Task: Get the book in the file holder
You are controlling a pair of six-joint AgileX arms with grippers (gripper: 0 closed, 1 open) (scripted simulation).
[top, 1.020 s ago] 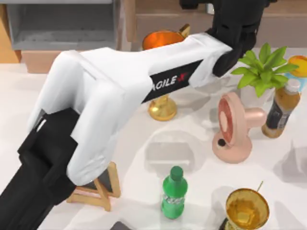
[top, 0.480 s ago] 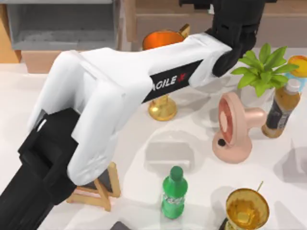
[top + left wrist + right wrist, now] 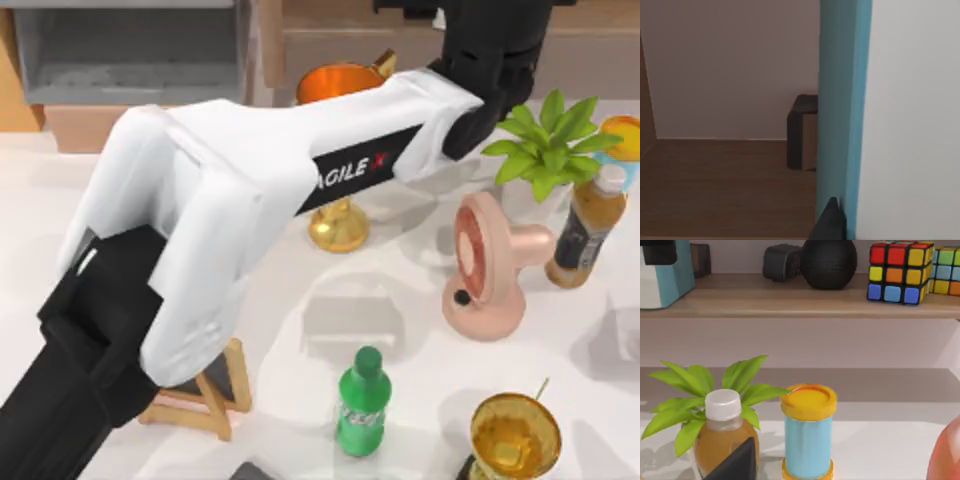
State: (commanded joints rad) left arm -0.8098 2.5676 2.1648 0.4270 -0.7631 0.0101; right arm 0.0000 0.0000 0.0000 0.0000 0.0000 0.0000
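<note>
Upright, the book (image 3: 842, 100) stands between my left jaws.

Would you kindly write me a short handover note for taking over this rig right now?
Left gripper: up at the book, which stands on the wooden shelf.
Right gripper: idle by the plant at the table's right.
File holder: back left, without the book.
Done: reach to the book.
Left: carry it across and set it in.
</note>
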